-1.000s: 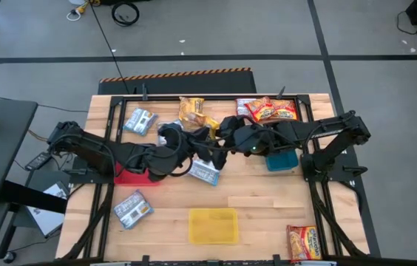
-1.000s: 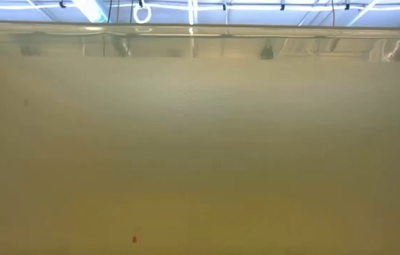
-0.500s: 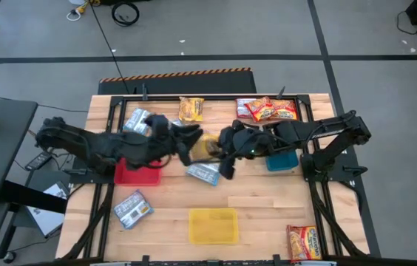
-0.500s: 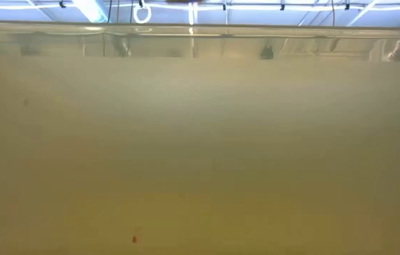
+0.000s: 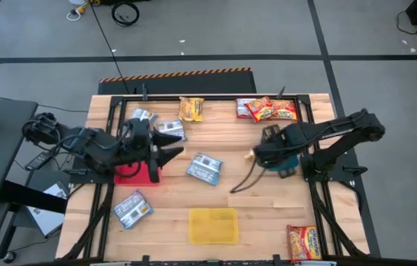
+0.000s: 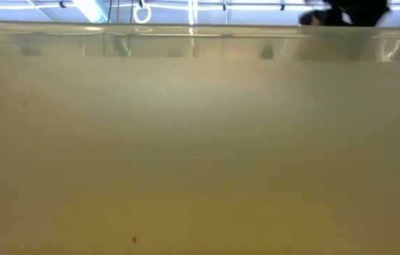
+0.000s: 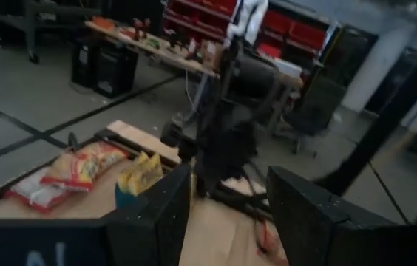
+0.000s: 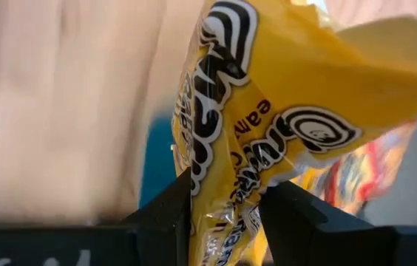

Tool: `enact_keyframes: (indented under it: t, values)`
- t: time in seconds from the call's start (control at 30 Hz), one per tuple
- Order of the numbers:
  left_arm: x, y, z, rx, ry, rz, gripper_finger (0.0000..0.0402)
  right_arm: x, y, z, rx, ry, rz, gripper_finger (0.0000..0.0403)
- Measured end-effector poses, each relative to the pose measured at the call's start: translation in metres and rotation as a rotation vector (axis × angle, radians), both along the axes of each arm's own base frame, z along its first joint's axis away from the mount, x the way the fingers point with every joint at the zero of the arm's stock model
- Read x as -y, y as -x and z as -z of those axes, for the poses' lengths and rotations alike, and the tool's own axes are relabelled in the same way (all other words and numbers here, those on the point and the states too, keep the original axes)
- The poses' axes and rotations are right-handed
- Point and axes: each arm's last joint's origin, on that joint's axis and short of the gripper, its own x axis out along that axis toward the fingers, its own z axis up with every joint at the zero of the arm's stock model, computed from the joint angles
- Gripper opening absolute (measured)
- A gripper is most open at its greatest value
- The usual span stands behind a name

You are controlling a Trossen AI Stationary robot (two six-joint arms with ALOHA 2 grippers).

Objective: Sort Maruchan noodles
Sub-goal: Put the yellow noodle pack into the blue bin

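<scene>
Yellow crinkly plastic noodle packet [image 8: 268, 140] is pinched in the right gripper [image 8: 227, 199] over the blue square tray [image 5: 282, 161] on the right, likely for carrying to its own tray, while the left gripper [image 7: 227, 214], part open and empty, waits by the red square tray [image 5: 138, 174].

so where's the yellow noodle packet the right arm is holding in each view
High view: barely visible, at the right tool, beside the blue tray.
Low view: not in it.
Left wrist view: yellow packet, centre left, above the blue tray.
Right wrist view: fills the centre, clamped.
Shared landmark: the blue tray.
</scene>
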Motion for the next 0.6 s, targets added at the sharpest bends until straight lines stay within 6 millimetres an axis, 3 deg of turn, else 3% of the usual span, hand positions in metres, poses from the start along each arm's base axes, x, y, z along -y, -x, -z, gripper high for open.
enact_keyframes:
  t: [0.2, 0.4, 0.6]
  values:
    - [0.008, 0.002, 0.006, -0.044, 0.011, 0.029, 0.0181, 0.024, 0.040, 0.044, -0.202, 0.103, -0.014, 0.0135]
    - [0.005, 0.001, 0.007, -0.054, 0.006, 0.016, 0.0180, 0.032, 0.046, 0.082, -0.304, -0.002, -0.036, 0.0135]
    - [0.005, 0.001, 0.007, -0.054, 0.005, 0.007, 0.0180, 0.043, 0.045, 0.108, -0.381, 0.020, -0.015, 0.0134]
